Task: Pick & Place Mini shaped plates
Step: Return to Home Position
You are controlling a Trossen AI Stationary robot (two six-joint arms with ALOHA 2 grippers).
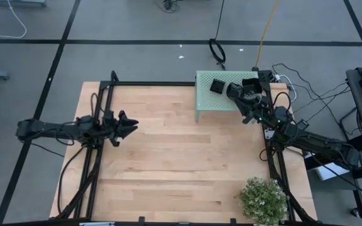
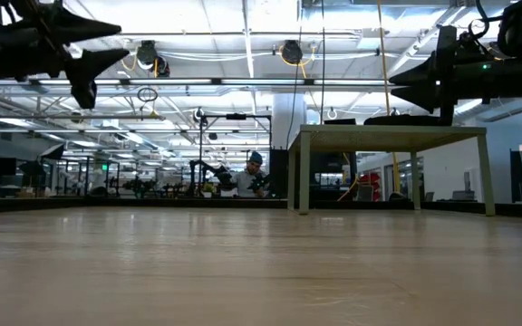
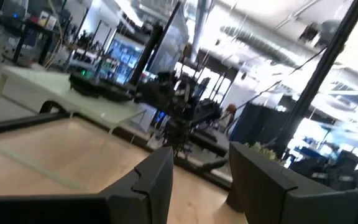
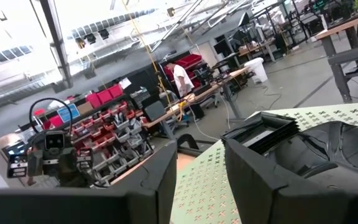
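You have two hands in view, both with their fingers spread apart and nothing between them. The right hand (image 1: 232,91) hangs above the one pale green perforated shelf (image 1: 209,103) at the far edge of the bench (image 1: 168,163). The left hand (image 1: 131,125) hangs over the bench's other side, well apart from the shelf.

The mini shaped plates (image 4: 263,134) sit on top of the shelf, not on the bench. From the right wrist you can count two dark groups:
- A square stack (image 1: 217,86) lies just ahead of the right hand's fingertips, its layered edges showing several plates. You cannot tell exactly how many.
- A larger rounded group (image 4: 334,152) is glossy black with curved rims and lies close beside that hand.

Neither group touches the fingers.

From the low view the shelf stands on thin legs, and the right hand (image 2: 401,83) is level with its top or slightly higher.

One potted plant (image 1: 264,199) stands on the near right corner of the bench. One person (image 2: 254,174) sits far off in the room beyond the bench.
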